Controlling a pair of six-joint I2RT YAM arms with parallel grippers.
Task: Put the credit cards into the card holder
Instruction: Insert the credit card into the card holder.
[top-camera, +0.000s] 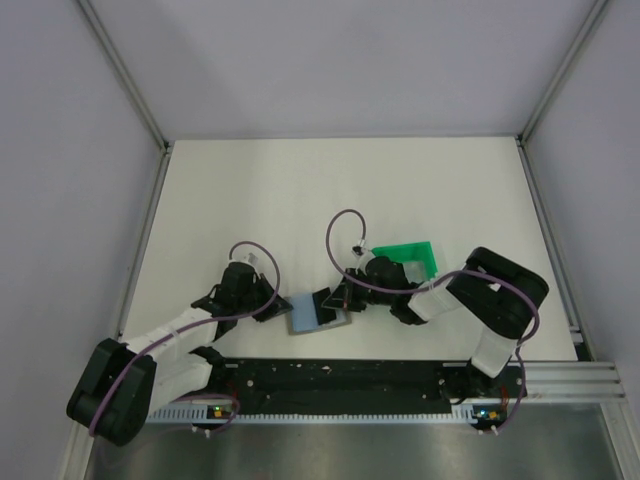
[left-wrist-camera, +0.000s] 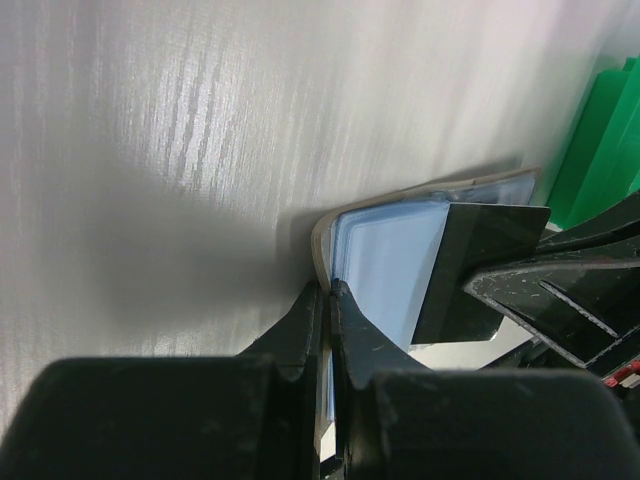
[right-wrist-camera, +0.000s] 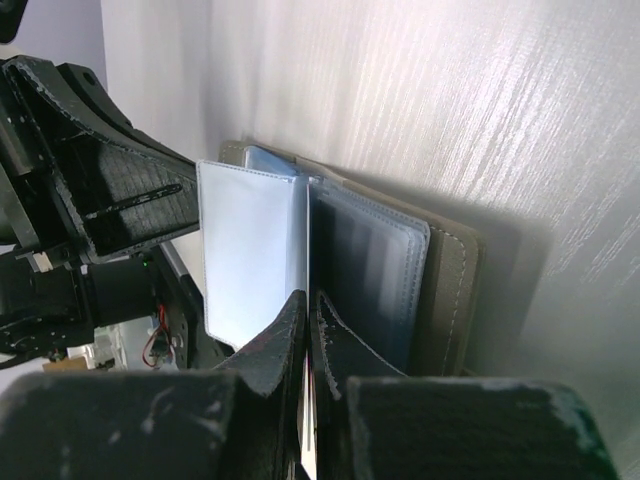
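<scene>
**A:** Slippage is my worry. The left gripper (left-wrist-camera: 330, 296) is pinched tight on the near edge of the card holder (left-wrist-camera: 385, 265), but it holds only a thin strip. A hard push from the card could pull the holder free or swivel it on the table (left-wrist-camera: 150, 150).

**B:** And the right gripper (right-wrist-camera: 308, 302)?

**A:** It is closed on the card (left-wrist-camera: 482, 268), which it holds edge-on. The card sits at an angle across the holder's open face, and I can't see that it is in a pocket. If a corner catches a sleeve's lip, I judge it would buckle the leaf or skid in the jaws.

**B:** Where is the holder?

**A:** It lies on the table between the two arms, towards the front. The green frame (top-camera: 410, 258) is further back, beyond the right gripper.

**B:** How does it look?

**A:** It is open like a booklet. A pale blue leaf is lifted in front, a greyer see-through sleeve is behind it, and a dull grey-tan stitched cover is at the back. It looks soft and probably floppy. I can't tell whether any card is already inside.
</scene>
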